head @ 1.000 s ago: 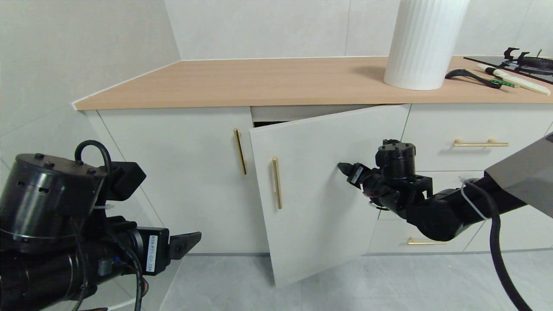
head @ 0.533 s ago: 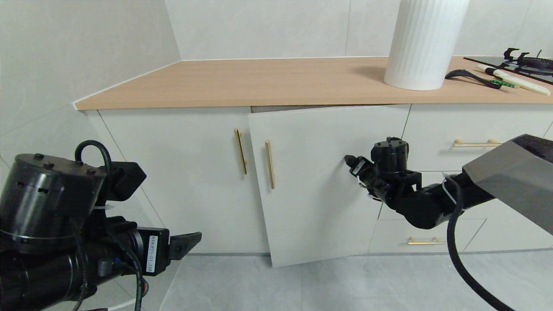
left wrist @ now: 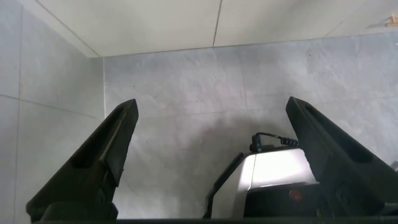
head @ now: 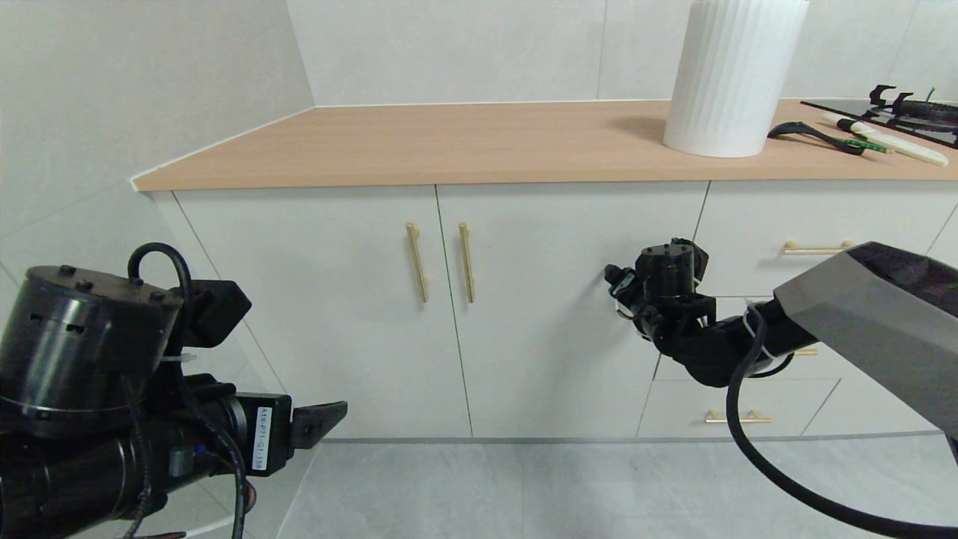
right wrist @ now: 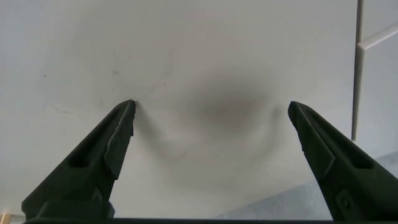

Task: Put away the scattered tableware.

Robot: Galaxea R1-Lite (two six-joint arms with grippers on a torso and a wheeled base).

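Note:
The right-hand cabinet door (head: 554,314) under the wooden counter (head: 449,142) stands shut, flush with the left door. My right gripper (head: 610,275) is open, and both fingertips touch the door's white face (right wrist: 211,68) near its hinge side. My left gripper (head: 329,413) hangs low at the left, open and holding nothing, above the grey floor tiles (left wrist: 205,87). On the counter's far right lie a black ladle (head: 816,135) and a white-handled utensil (head: 894,146).
A tall white ribbed container (head: 730,75) stands on the counter near the utensils. Gold bar handles (head: 465,262) mark the two doors, with drawers (head: 816,247) to their right. A stove (head: 909,108) sits at the far right edge. Open floor lies before the cabinet.
The cabinet door has swung from ajar to fully shut. My right gripper has moved forward with it, staying against its face. The left arm has kept still.

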